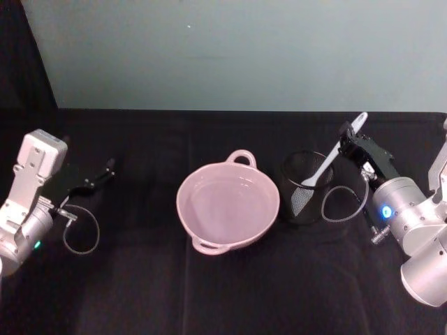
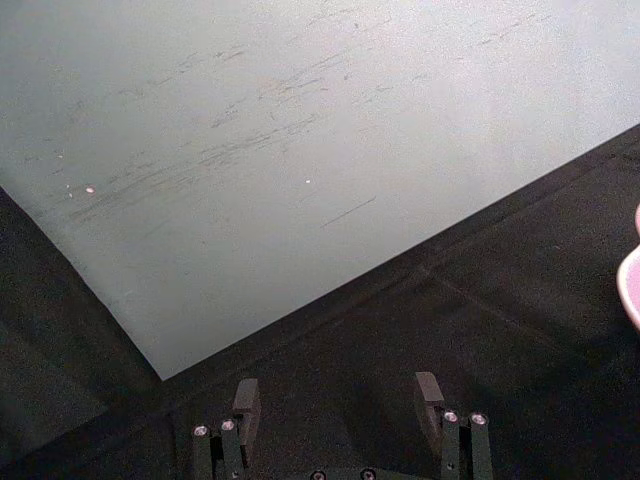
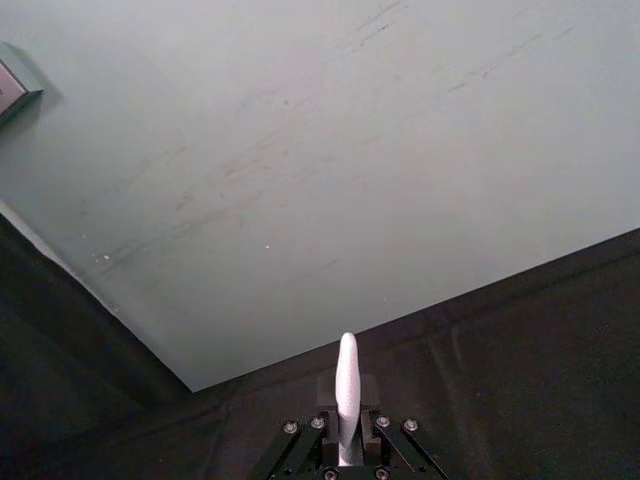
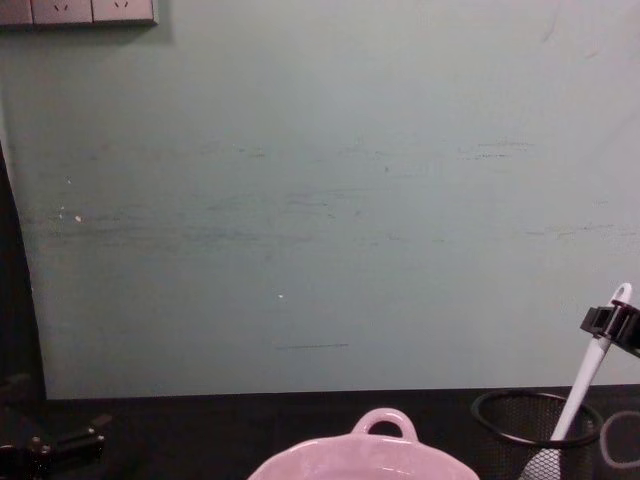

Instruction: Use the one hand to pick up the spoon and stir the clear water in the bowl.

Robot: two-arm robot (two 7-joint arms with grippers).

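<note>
Right hand [image 1: 347, 139] clamped on the spoon [image 1: 323, 169] handle; spoon head inside the mesh cup [image 1: 307, 188], right of the bowl [image 1: 228, 206].

- No text, label, brand, number or sign can be read in any of the views.
- No lettering is seen on the bowl [image 1: 228, 204], the spoon [image 1: 328, 165], the mesh cup [image 1: 308, 187] or the wall.

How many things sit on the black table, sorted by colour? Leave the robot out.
Pink: 1, the bowl
White: 1, the spoon, standing in the cup and held by the right pincer
Black: 1, the mesh cup
Total: 3
</note>
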